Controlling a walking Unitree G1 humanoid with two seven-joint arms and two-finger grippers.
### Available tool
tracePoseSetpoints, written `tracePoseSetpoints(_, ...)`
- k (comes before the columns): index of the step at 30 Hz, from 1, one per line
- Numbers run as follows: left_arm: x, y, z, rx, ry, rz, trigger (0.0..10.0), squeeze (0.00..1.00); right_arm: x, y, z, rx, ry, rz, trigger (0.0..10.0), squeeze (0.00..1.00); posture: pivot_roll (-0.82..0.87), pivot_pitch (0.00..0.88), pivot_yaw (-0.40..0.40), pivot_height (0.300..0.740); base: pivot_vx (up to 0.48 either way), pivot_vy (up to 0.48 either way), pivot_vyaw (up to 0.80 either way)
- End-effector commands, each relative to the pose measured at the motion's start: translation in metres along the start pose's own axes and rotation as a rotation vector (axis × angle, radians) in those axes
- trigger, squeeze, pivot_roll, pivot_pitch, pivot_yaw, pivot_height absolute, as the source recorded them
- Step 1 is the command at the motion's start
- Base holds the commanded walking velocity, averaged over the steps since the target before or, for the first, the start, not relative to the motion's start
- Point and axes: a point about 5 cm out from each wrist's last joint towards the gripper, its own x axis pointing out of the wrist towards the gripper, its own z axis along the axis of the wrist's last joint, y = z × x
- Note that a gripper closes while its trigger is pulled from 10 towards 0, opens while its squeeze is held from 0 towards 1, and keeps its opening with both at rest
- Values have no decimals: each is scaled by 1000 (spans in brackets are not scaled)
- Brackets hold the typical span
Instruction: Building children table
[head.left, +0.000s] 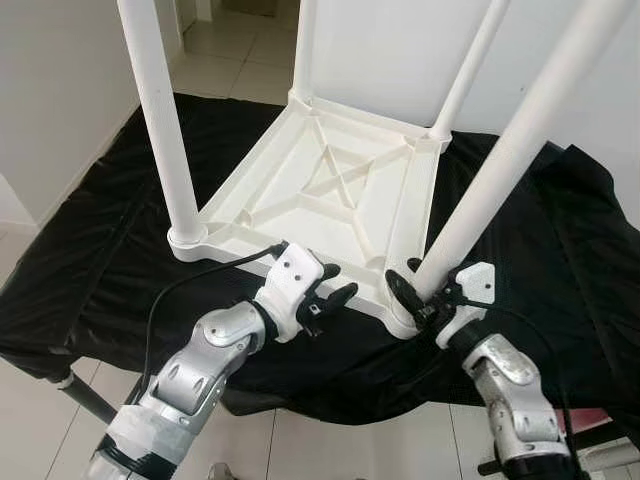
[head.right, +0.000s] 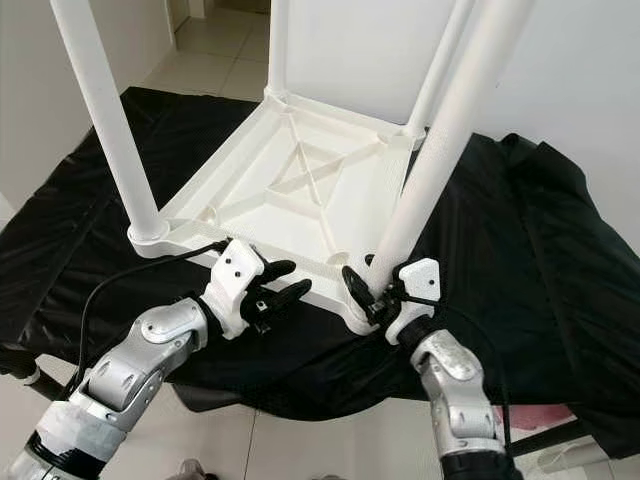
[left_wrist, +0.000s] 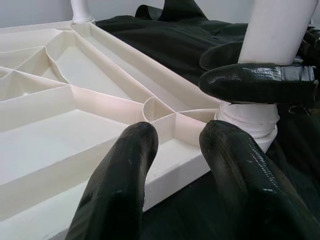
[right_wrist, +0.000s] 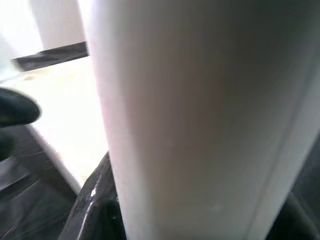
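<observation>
A white plastic children's table top (head.left: 330, 190) lies upside down on a black cloth, ribs up. Round white legs stand in all its corners. My right gripper (head.left: 418, 288) is shut on the near right leg (head.left: 500, 165), low down by its corner socket (head.left: 402, 318); the leg leans to the right. In the right wrist view that leg (right_wrist: 190, 120) sits between the fingers (right_wrist: 95, 200). My left gripper (head.left: 335, 285) hovers open over the near edge of the table top, holding nothing. The left wrist view looks past its fingers (left_wrist: 120, 185) at the ribbed underside (left_wrist: 75, 120).
The black cloth (head.left: 90, 250) covers a low platform with drop-offs at its front and left edges. Tiled floor (head.left: 210, 60) lies beyond, a white wall (head.left: 50, 90) on the left. The near left leg (head.left: 160, 120) rises close to my left arm.
</observation>
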Motion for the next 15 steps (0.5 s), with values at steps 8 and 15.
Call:
tracePoseSetpoints(8,1,0,-3,7,3,-26,10000,0,-2,5,-5,-9,10,-315,10000,0,-18,45,-100,740,0,0,0)
tracePoseSetpoints(15,5,0,0,14,-12,-31,10000,0,-2,11,-7,30,13,-443,10000,0,-24,33,-104,740,0,0,0)
